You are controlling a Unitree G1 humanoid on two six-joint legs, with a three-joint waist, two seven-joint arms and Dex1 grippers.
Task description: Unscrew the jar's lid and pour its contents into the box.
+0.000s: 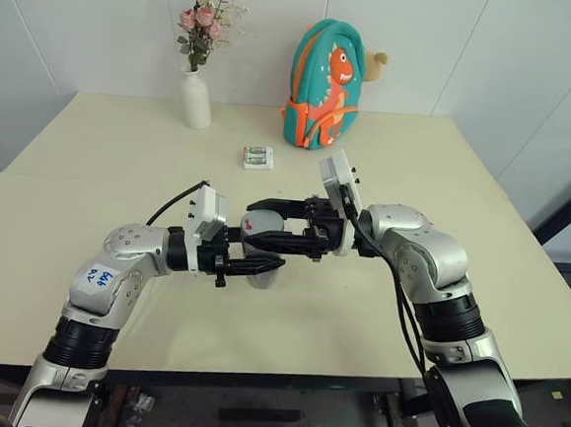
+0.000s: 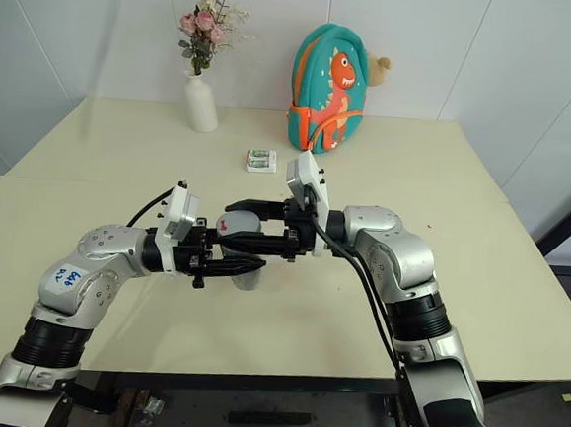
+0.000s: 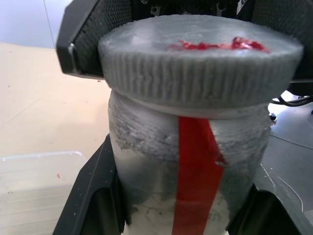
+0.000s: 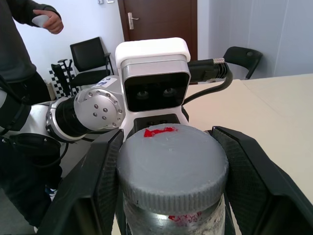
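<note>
Cream table [image 1: 93, 149], left gripper [image 1: 262, 265] pinching jar [image 3: 190, 166], right gripper [image 4: 171, 186] clamping lid [image 4: 172, 166]

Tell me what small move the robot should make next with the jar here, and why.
Probably twist the lid loose with the right gripper. Its fingers sit on either side of the lid, which is still seated on the jar, while the left gripper clamps the jar's body above the table.

The jar [image 3: 190, 186] hangs above the table, grey and rough-sided, a red strip running down its wall. The lid [image 4: 172, 166], ribbed at the rim and smeared red on top, sits on it. The clear box [image 3: 34, 191] lies below, beside it.
</note>
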